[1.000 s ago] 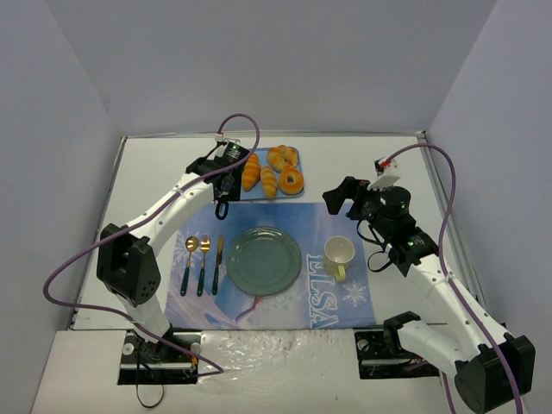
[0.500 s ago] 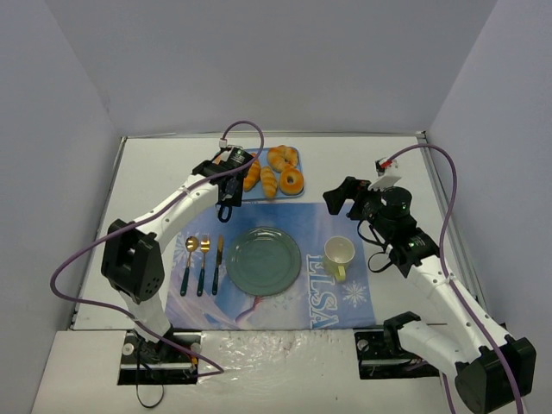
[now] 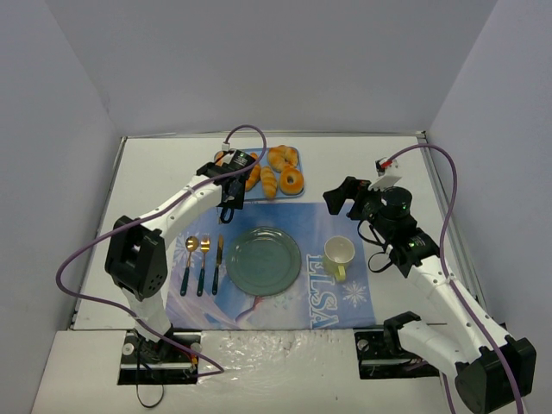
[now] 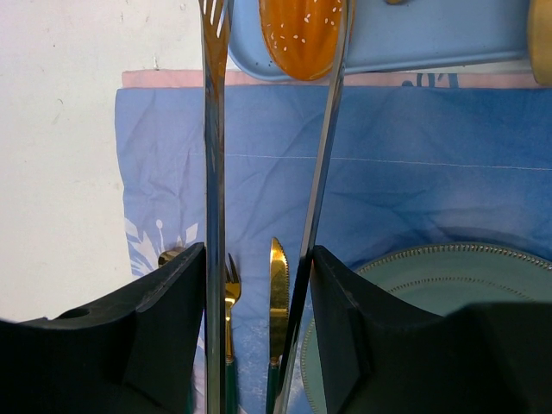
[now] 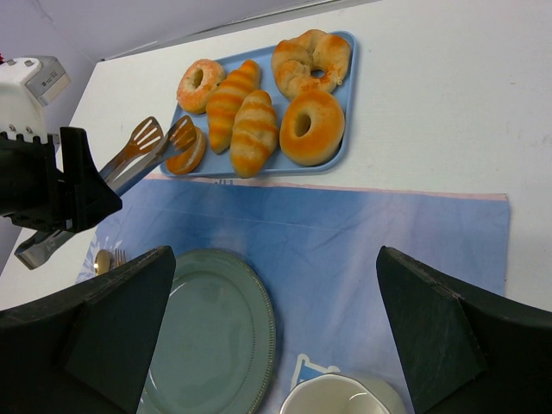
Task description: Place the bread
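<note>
"ELSA" printed on the blue placemat point(image 3: 316, 229).

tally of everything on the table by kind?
Bread pieces: 6
Cutlery: 3
Plate: 1
Mug: 1
Tray: 1
Tongs: 1
Placemat: 1
Total: 14

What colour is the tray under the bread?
Light blue; the tray shows best in the right wrist view.

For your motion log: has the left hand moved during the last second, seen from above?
Yes. The left hand has shifted slightly right, farther in over the tray.
</note>
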You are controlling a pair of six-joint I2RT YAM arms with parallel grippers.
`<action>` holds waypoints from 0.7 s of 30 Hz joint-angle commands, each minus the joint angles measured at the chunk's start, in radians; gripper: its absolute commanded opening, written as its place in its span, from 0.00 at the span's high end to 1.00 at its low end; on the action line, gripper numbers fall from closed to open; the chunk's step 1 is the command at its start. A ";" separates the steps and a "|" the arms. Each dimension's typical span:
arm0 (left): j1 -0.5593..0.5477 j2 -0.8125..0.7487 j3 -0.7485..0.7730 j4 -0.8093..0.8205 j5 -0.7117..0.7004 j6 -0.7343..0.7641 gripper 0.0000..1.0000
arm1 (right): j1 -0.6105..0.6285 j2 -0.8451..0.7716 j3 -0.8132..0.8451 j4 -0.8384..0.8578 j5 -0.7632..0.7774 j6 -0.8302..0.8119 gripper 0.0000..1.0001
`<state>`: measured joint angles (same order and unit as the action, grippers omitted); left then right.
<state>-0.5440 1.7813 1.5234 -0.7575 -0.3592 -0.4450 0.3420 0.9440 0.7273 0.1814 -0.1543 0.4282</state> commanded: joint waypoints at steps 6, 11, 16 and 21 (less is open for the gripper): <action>-0.013 -0.060 0.014 0.018 -0.022 0.012 0.55 | 0.006 -0.023 0.010 0.056 0.004 -0.006 0.00; -0.017 -0.067 0.015 0.014 -0.023 0.012 0.55 | 0.006 -0.022 0.010 0.056 0.004 -0.005 0.00; -0.019 -0.074 0.012 0.020 -0.017 0.012 0.55 | 0.006 -0.024 0.011 0.055 0.004 -0.005 0.00; -0.020 -0.069 0.014 0.019 -0.016 0.013 0.55 | 0.006 -0.021 0.009 0.056 0.004 -0.004 0.00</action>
<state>-0.5556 1.7787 1.5224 -0.7572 -0.3578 -0.4450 0.3420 0.9440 0.7273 0.1813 -0.1543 0.4282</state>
